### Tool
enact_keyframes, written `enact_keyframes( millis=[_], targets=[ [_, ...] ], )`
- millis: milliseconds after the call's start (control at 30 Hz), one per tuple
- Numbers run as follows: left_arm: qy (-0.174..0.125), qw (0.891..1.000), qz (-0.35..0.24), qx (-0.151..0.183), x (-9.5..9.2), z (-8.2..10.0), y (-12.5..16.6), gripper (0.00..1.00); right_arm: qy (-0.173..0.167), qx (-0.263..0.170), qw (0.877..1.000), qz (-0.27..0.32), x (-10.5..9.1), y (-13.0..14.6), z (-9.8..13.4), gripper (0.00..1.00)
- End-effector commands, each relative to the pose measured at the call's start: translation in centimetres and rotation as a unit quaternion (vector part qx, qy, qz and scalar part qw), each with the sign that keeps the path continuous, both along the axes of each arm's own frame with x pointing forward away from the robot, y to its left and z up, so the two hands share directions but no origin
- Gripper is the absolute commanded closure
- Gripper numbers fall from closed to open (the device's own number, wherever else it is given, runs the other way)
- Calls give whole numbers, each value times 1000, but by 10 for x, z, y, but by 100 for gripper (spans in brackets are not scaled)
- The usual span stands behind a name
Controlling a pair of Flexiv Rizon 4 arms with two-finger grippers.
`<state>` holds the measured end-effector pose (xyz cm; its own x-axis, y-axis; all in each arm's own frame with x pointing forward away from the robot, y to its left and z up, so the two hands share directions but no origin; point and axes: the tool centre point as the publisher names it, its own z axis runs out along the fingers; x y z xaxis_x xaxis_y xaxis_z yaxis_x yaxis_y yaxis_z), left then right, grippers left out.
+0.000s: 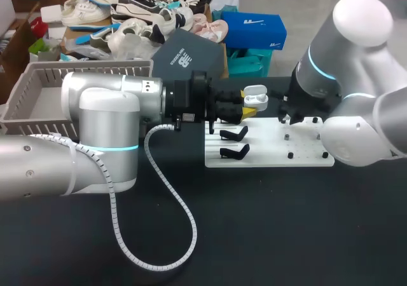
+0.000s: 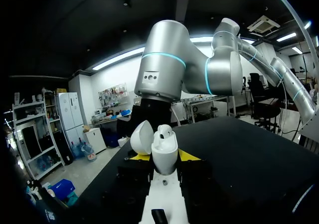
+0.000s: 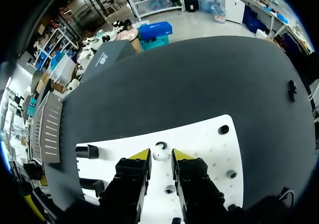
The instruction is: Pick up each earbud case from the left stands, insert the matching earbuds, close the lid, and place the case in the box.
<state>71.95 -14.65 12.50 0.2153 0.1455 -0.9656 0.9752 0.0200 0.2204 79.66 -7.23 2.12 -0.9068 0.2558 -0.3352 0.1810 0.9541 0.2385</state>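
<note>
My left gripper (image 1: 247, 111) is shut on a white earbud case (image 1: 255, 98) and holds it above the far left corner of the white board (image 1: 267, 156). In the left wrist view the case (image 2: 164, 152) stands upright between the yellow tips of my left gripper (image 2: 164, 158). Its lid (image 2: 141, 137) is swung open and one earbud (image 2: 164, 131) sits in it. My right gripper (image 3: 161, 157) points down at the board (image 3: 204, 149). Its fingers close from both sides on a small white earbud (image 3: 161, 156) lying there. In the head view the right gripper (image 1: 285, 117) hides most of that earbud.
Two empty black stands (image 1: 234, 133) (image 1: 234, 151) sit on the board's left part, small black pegs (image 1: 290, 154) on its right. A grey slatted basket (image 1: 38, 86) stands at the far left and a dark box (image 1: 191, 57) behind the board. The left arm's white cable (image 1: 172, 235) loops over the near table.
</note>
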Motion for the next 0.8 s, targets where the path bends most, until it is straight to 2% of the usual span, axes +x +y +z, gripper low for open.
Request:
enact_keyframes(
  millis=[33, 267, 500, 633, 800],
  targets=[
    [-1, 1000, 1, -1, 0, 0, 0, 100, -2, 0, 1000, -2, -2, -1, 1, 76],
    [-1, 1000, 1, -1, 0, 0, 0, 100, 0, 2, 1000, -3, -2, -1, -1, 81],
    [-1, 1000, 1, -1, 0, 0, 0, 100, 3, 4, 1000, -4, -2, -2, -3, 100],
    [-1, 1000, 1, -1, 0, 0, 0, 100, 3, 4, 1000, -4, -1, -2, -2, 100],
    [-1, 1000, 1, -1, 0, 0, 0, 100, -10, 6, 1000, -4, -10, -3, 10, 100]
  ],
)
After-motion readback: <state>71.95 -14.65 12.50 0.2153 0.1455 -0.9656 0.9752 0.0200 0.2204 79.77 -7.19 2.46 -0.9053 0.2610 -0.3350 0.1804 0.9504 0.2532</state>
